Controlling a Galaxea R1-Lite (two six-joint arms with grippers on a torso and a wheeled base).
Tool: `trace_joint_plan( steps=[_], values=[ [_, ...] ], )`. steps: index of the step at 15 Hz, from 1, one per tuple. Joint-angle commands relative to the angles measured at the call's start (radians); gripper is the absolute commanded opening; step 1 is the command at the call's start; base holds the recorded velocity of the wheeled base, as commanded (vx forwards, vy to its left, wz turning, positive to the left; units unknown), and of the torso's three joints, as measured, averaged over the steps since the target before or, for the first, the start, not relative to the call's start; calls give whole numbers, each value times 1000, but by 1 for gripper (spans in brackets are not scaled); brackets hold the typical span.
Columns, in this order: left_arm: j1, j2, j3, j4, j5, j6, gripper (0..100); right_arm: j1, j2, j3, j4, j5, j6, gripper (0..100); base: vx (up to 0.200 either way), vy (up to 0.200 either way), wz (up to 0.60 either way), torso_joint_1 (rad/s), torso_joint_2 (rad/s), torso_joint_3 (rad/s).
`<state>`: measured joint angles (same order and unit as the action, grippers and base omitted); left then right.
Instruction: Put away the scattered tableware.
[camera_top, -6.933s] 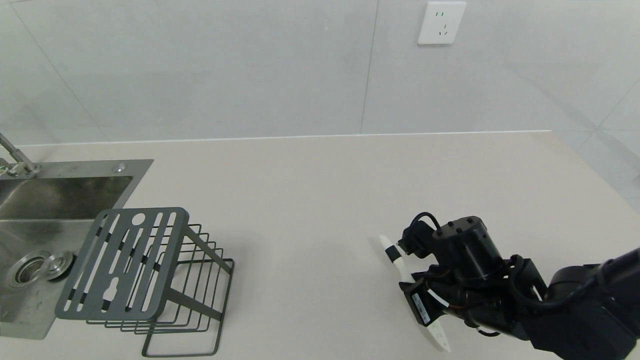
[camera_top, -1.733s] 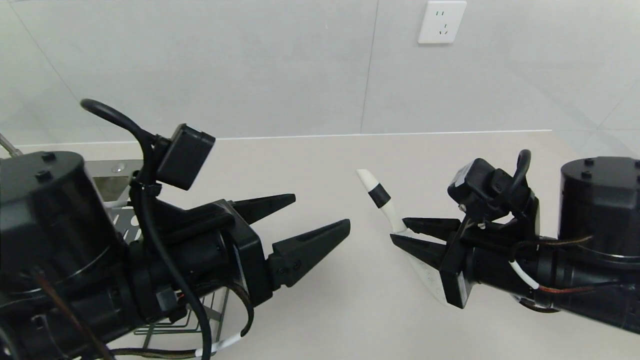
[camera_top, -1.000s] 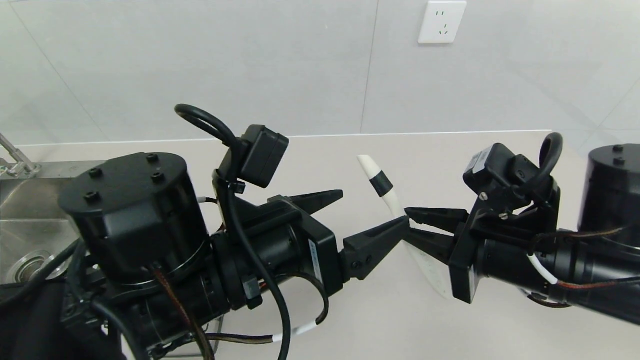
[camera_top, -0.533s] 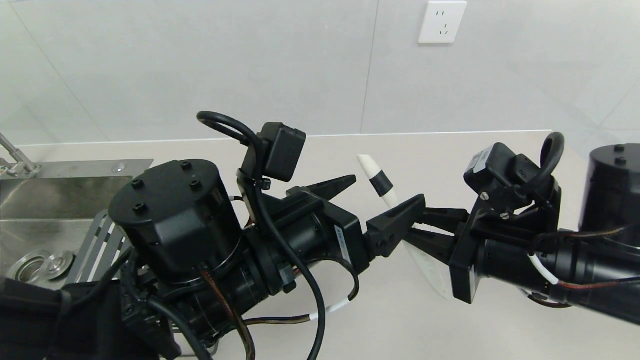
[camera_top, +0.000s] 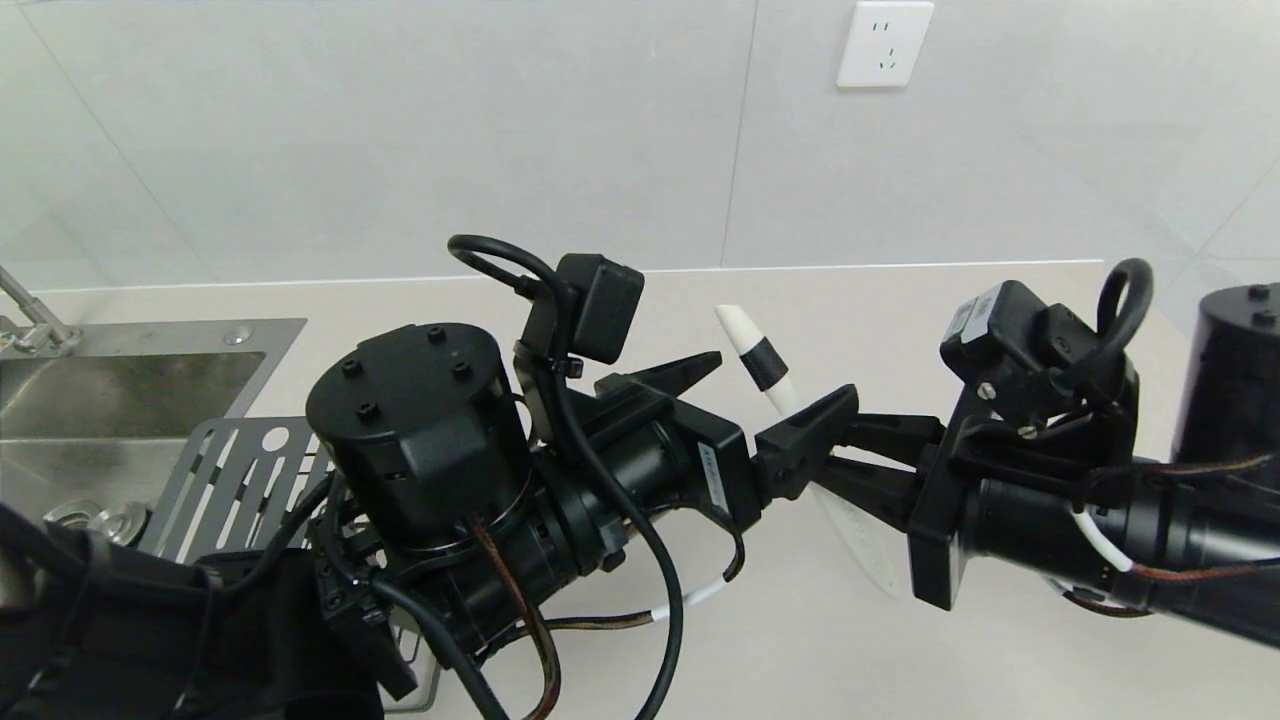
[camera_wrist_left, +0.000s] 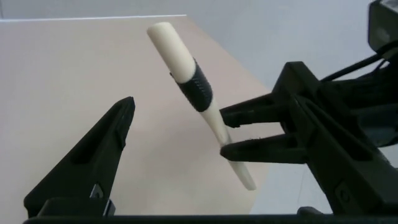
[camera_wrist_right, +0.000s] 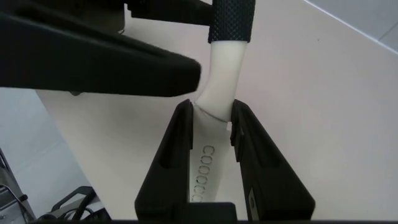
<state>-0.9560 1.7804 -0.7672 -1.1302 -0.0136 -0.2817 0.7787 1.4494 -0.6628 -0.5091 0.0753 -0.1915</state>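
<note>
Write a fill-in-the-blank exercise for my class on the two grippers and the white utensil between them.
The right gripper is ____ on the white utensil.
The left gripper has its jaws ____ on either side of the utensil's handle.
The band round that handle is ____.
The grey rack stands beside the ____.
Missing words: shut; open; black; sink.

A pale beige bench (camera_top: 1000, 300) ran back to a grey tiled wall (camera_top: 400, 130). 1 white socket (camera_top: 884, 44) sat high on that wall. At the bench's left end lay a steel sink (camera_top: 150, 338), with a metal tap (camera_top: 30, 320) at its back edge and a round drain strainer (camera_top: 105, 520) in its floor.
</note>
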Motion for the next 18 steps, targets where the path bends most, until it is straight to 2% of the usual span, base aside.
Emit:
trace_joint_plan(
  steps=[1,5,7,13,18],
  values=[
    [-4,17,-27,0,1,-2,100,4,-10,0,0,0,0,0,0,0,0,0,0,0],
    [-10,85,-86,-57,6,-4,100,2,-17,0,0,14,0,0,0,0,0,0,0,0],
    [-6,99,-109,-77,37,-11,100,4,-15,-1,0,14,0,0,0,0,0,0,0,0],
    [-9,96,-110,-115,41,-14,100,2,-4,-57,0,15,0,0,0,0,0,0,0,0],
    [0,105,-124,-191,37,-16,100,1,3,-93,0,15,0,0,0,0,0,0,0,0]
  ],
)
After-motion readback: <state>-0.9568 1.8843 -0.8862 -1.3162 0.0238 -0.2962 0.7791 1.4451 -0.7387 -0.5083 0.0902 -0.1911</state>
